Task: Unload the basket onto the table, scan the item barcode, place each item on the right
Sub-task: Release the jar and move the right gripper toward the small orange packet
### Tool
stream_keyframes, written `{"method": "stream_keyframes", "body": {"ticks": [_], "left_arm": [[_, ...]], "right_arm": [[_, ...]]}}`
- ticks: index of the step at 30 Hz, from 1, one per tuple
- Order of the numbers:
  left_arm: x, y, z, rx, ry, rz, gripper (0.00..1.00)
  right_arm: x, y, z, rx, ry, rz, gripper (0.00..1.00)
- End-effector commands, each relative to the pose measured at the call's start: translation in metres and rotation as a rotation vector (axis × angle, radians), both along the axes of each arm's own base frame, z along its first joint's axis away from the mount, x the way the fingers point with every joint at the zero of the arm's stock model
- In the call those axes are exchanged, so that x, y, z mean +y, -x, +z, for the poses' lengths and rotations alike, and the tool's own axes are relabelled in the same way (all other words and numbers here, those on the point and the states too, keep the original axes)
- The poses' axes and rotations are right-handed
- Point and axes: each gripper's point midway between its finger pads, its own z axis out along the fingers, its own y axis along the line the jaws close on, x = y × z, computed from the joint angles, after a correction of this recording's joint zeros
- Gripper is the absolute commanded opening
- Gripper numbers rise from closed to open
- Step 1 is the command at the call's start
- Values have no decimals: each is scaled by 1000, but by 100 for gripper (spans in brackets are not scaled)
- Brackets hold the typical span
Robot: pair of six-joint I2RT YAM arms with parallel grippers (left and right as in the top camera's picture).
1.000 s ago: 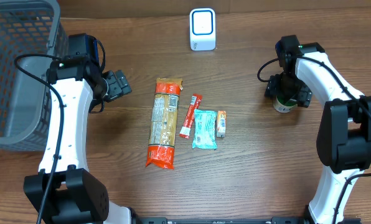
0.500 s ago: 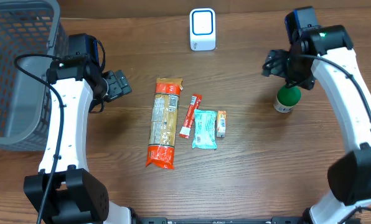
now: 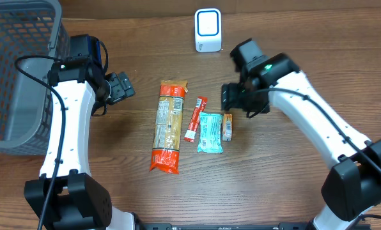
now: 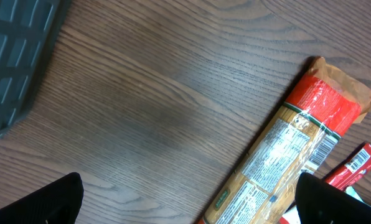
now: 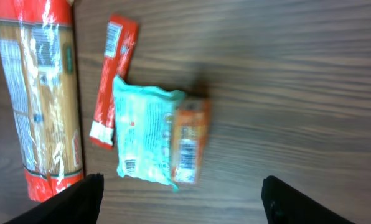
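Trouble, we judge, is crowding: our right claw, spread and empty, hangs above the small orange packet mid-worktop, tight against the teal pouch, so closing could pinch both; left claw spread, idle.

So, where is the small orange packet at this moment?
In the overhead view, the small orange packet lies near the middle of the wooden table, on the right side of the teal packet and right against it.
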Motion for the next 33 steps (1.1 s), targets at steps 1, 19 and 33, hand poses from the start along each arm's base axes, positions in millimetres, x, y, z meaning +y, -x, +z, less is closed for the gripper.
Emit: {"method": "stream_keyframes", "body": {"ticks": [1, 19, 33], "left_arm": [[1, -3, 10, -28, -16, -11, 100], [1, -3, 10, -28, -16, -10, 100], [1, -3, 10, -28, -16, -10, 100]], "right_arm": [[8, 15, -28, 31, 11, 31, 83], [50, 32, -56, 64, -171, 67, 81], [84, 28, -37, -48, -218, 141, 76]]}}
